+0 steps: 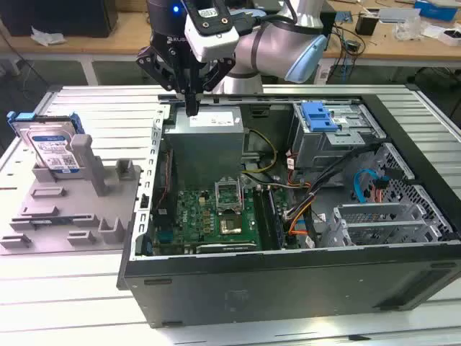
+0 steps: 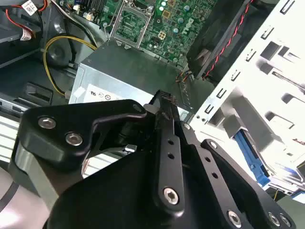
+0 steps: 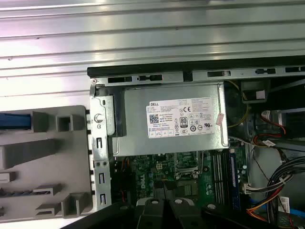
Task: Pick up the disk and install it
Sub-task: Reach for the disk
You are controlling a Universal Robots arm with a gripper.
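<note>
The disk [image 1: 50, 144] is a silver drive with a white-and-blue label in a blue frame. It stands on edge in the grey holder [image 1: 72, 202] at the exterior view's left, outside the computer case. Its blue edge [image 3: 14, 121] shows in the first wrist view. My gripper [image 1: 191, 108] hangs over the case's back edge, above the grey power supply [image 1: 205, 137], well to the right of the disk. Its black fingers [image 2: 164, 102] are shut together with nothing between them.
The open computer case [image 1: 288, 281] lies on a slatted metal table [image 1: 65, 288]. Inside are a green motherboard [image 1: 216, 216], loose cables [image 1: 302, 209] and a drive bay with a blue latch piece [image 1: 320, 115]. The arm's grey body [image 1: 274, 50] reaches in from behind.
</note>
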